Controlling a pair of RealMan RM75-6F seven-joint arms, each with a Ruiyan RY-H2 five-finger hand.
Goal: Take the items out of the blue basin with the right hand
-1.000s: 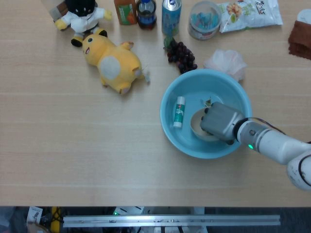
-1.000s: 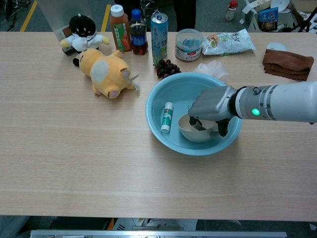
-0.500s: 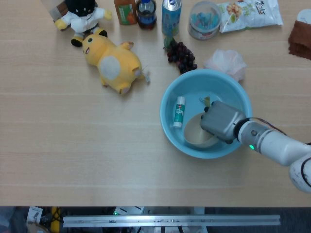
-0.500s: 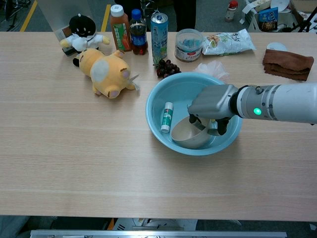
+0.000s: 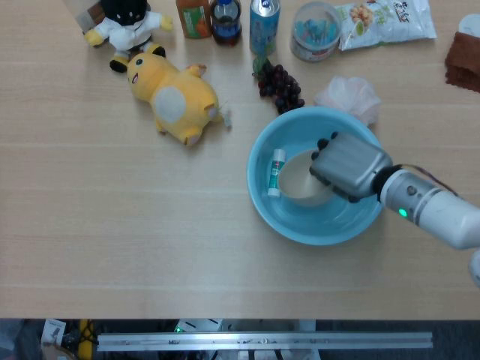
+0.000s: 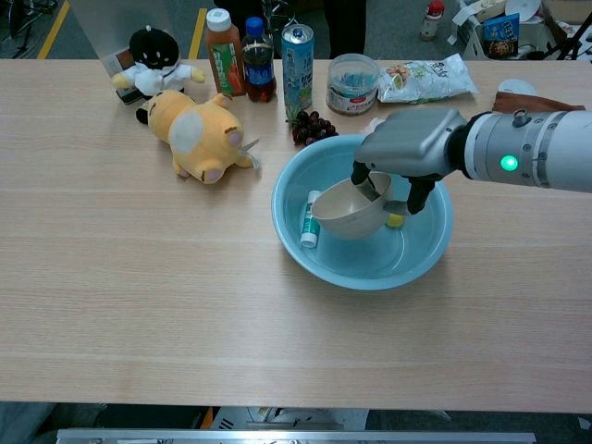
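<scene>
The blue basin (image 5: 300,225) (image 6: 351,268) sits right of the table's middle. My right hand (image 5: 349,166) (image 6: 407,148) holds a beige bowl (image 5: 300,178) (image 6: 347,211) by its rim, lifted and tilted above the basin's floor. A small white-and-green tube (image 5: 275,172) (image 6: 308,222) lies on the basin's left side. A small yellow-green item (image 6: 395,220) rests on the basin floor under the hand. My left hand is out of both views.
A yellow plush (image 5: 174,96), a black-and-white plush (image 5: 124,21), bottles (image 6: 240,55), a can (image 6: 297,57), a round tub (image 6: 351,83), grapes (image 5: 280,87), a snack bag (image 5: 382,21), a crumpled white bag (image 5: 349,96) and a brown cloth (image 6: 541,111) line the far side.
My right hand has risen with the beige bowl, lifting it off the basin floor and tilting it. The yellow-green item under it has come into sight.
</scene>
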